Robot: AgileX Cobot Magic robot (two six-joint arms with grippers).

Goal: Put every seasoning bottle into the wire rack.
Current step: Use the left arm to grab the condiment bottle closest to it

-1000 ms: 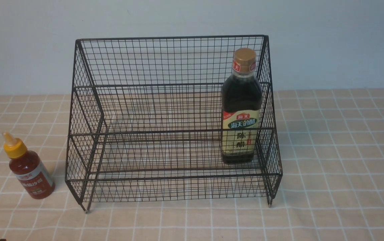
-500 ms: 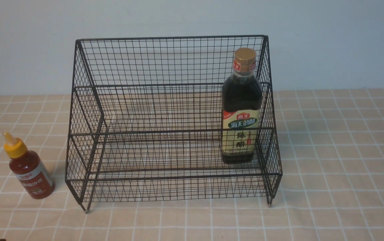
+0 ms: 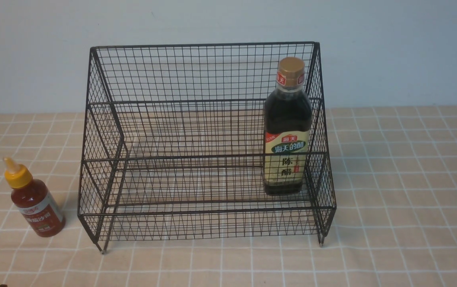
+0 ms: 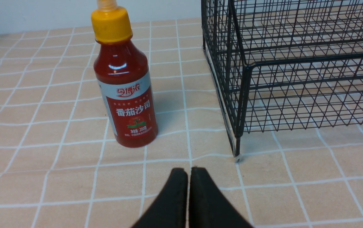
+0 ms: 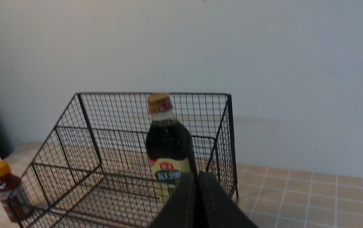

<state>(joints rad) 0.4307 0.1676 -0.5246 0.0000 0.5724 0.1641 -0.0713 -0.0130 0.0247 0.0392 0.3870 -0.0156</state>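
Tall dark vinegar bottle [image 3: 287, 131], gold cap and cream-green label with Chinese characters, upright inside the black wire-mesh rack [image 3: 196, 71], right of centre in the front frame. Base in the middle tier, close against the right side wall, cap just short of the top rail of the tall back. Small red tomato sauce bottle [image 3: 37, 203] with a yellow nozzle cap and a white-and-red label, at the lower left of the front frame. Outside the rack, standing on the cloth just beside the rack's front left corner, apart from the wires. Rack itself three-tiered and stepped, on short feet, filling the middle of the front frame and far wider than either bottle. Left gripper [image 4: 188, 172] clenched, black fingers pressed flat together with nothing between them, low over the cloth. Short of the sauce bottle and near the rack's front left foot, touching neither. Right gripper [image 5: 196, 177] likewise closed tight and empty, held higher and facing the rack, with the vinegar bottle beyond its tips and well apart from them. Dark speck at the very bottom left edge of the front frame, possibly the tip of the left gripper, too small to tell. Underneath all, a peach tablecloth [image 3: 404, 179] checked with white lines. Plain pale wall [image 3: 228, 20] across the top of the front frame, behind the rack.
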